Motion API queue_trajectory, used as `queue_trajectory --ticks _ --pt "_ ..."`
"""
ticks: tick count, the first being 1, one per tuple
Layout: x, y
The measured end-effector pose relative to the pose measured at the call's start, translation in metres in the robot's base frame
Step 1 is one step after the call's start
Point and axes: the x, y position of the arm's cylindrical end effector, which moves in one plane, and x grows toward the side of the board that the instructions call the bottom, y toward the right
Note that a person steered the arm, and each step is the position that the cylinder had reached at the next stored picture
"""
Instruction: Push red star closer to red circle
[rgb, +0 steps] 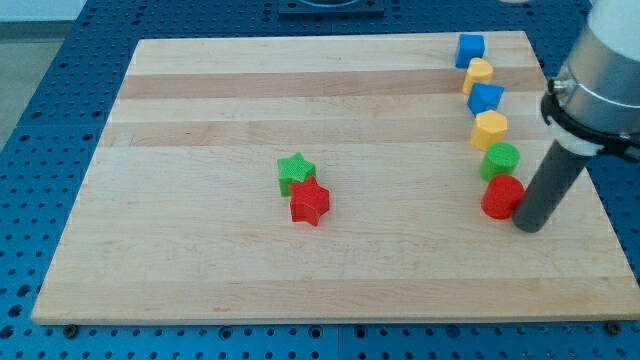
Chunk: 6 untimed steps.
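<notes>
- Camera view: lying flat across most of the frame, a pale wooden board (300, 270), grain running left to right; resting on a blue perforated bench (40, 110) showing past every edge.
- Sitting near the board's centre: red star (310, 203), touching a green star (296, 172) just above it and slightly to the view's left.
- Lining up in a column down the view's right edge, top to bottom: blue cube (470, 48), yellow block (480, 72), blue block (485, 98), yellow hexagonal block (490, 129), green cylinder (500, 160), red circle (502, 196).
- Standing just to the view's right of the red circle, touching or nearly touching it: my tip (531, 226), well apart from the red star.
- Stretching between red star and red circle: bare wood; also running bare along the view's left half and bottom strip.
- Crowding the right edge: the column and the rod.
- Carrying no jaws: a plain rod, nothing gripped.
</notes>
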Motion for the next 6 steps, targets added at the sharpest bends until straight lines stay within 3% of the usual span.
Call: queue_trajectory --ticks 1,2,3,4,5,6 --pt "0.004 0.002" --pt "0.067 -0.009" --pt "0.083 -0.111" --pt "0.054 -0.257" --pt "-0.003 -0.359" --pt "-0.045 -0.365"
